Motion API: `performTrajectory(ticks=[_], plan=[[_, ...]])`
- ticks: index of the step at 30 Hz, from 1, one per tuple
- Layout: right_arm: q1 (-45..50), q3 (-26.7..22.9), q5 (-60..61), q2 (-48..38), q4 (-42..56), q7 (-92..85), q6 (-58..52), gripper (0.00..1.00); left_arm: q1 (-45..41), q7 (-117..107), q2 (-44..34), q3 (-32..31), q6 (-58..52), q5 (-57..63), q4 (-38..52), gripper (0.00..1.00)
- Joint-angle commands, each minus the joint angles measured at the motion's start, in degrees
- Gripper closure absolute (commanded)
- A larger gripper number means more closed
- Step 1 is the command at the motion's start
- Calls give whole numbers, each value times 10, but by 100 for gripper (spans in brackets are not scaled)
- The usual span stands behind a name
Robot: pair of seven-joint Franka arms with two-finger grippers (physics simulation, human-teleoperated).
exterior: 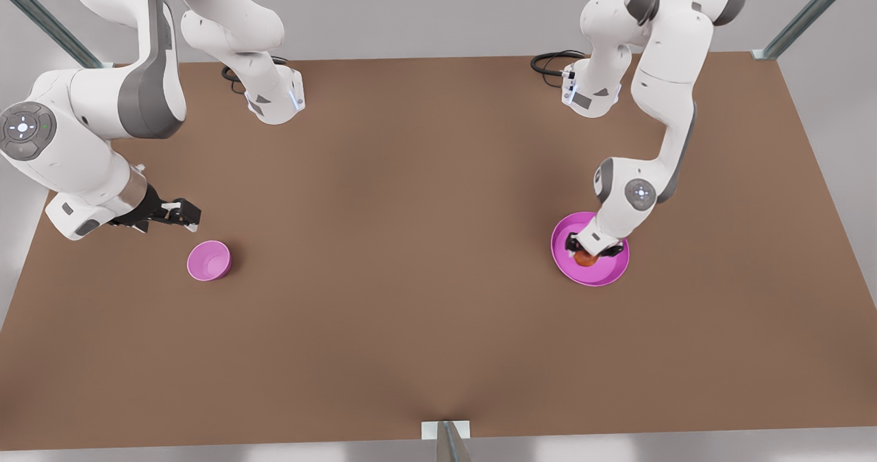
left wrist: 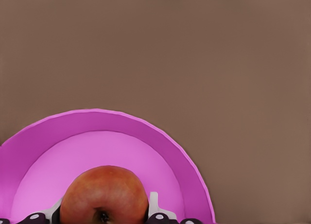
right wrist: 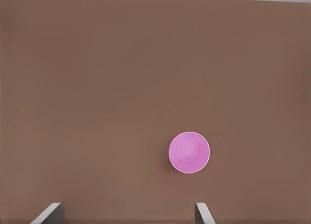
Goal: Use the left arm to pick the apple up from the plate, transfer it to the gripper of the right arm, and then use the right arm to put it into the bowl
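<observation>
The red-orange apple [exterior: 586, 259] lies in the wide magenta plate [exterior: 606, 278] at the front view's right. My left gripper [exterior: 590, 251] reaches down into the plate, and its fingers [left wrist: 153, 204] press against both sides of the apple [left wrist: 104, 195], with the plate [left wrist: 97, 124] curving around them. At the front view's left stands the small pink bowl [exterior: 209, 260]. My right gripper [exterior: 183, 215] hangs open a little above and behind it, tilted toward the table. The right wrist view has the bowl [right wrist: 189, 152] ahead of the spread fingertips [right wrist: 201, 212].
The brown table [exterior: 425, 256] runs bare between bowl and plate. Both arm bases [exterior: 274, 102] and their cables sit at the far edge. Metal frame posts [exterior: 445, 441] stand at the near edge and the far corners.
</observation>
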Motion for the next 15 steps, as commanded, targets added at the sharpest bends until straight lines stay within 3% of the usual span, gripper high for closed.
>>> performTrajectory(ticks=[1, 6, 8, 15], plan=[[0, 0, 0, -1, 0, -4, 0, 0, -1, 4, -12, -1, -11, -3, 0, 30], [1, 0, 0, -1, 0, -3, 0, 0, 0, 3, -30, -27, -53, -46, 23, 33], [1, 0, 0, -1, 0, -4, 0, 0, -2, 3, -39, -58, -131, -140, 68, 33], [-1, -1, 19, 0, 1, -4, 1, 0, -2, 4, -4, -150, -206, -535, 164, 32]])
